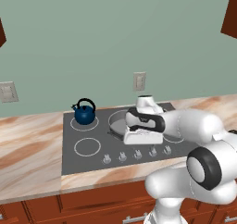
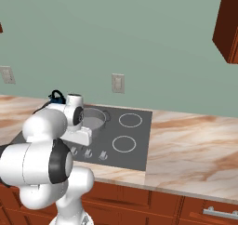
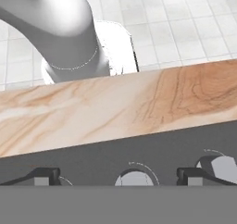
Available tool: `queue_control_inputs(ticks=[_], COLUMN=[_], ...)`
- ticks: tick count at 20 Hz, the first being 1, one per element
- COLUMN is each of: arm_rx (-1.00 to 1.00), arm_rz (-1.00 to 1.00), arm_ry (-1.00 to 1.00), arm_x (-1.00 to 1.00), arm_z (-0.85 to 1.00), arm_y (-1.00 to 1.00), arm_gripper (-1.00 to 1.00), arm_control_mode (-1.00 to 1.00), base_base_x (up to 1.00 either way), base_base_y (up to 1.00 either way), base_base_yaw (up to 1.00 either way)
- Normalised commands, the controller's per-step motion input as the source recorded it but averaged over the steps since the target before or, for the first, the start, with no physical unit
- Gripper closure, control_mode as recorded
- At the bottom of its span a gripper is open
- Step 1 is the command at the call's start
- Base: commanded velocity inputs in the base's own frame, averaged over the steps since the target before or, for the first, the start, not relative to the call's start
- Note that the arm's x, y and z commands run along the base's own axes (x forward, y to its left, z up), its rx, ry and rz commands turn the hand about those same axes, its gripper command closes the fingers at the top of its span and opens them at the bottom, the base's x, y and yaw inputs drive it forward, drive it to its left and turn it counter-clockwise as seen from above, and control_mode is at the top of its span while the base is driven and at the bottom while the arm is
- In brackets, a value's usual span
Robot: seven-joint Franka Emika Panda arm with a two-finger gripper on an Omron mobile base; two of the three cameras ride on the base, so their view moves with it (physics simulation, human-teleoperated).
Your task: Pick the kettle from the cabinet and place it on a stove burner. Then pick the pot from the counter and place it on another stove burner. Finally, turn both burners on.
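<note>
Two vessels already sit on the cooktop: the kettle on the rear-left burner, and the pot on the centre burner beside it, partly hidden behind my arm. So I judge the step in hand to be turning the burners on.

My end effector hangs over the front edge of the cooktop, fingers spread wide and holding nothing. In the hand view one knob sits midway between the fingertips, with another knob just off to one side; the table edge runs across beyond them.

To do this well, I'd first confirm which knob in the row governs a burner that carries a vessel; I can't tell the mapping from here. Then I'd come straight down so the fingers straddle the knob evenly, close gently, and rotate about its own axis without dragging sideways into its neighbour.
</note>
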Motion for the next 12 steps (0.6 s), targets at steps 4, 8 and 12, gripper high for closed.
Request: queue_control_inputs(ticks=[4, 8, 12], arm_rx=[0.00, 0.00, 0.00], arm_rz=[0.00, 0.00, 0.00], arm_ry=[-0.09, -0.07, -0.05], arm_x=[0.11, 0.10, 0.02], arm_z=[-0.14, -0.12, -0.15], arm_y=[0.04, 0.05, 0.08], arm_gripper=[-1.00, -1.00, -1.00], arm_control_mode=[-1.00, -1.00, -1.00], base_base_x=[0.00, 0.00, 0.00], base_base_y=[0.00, 0.00, 0.00], base_base_yaw=[0.00, 0.00, 0.00])
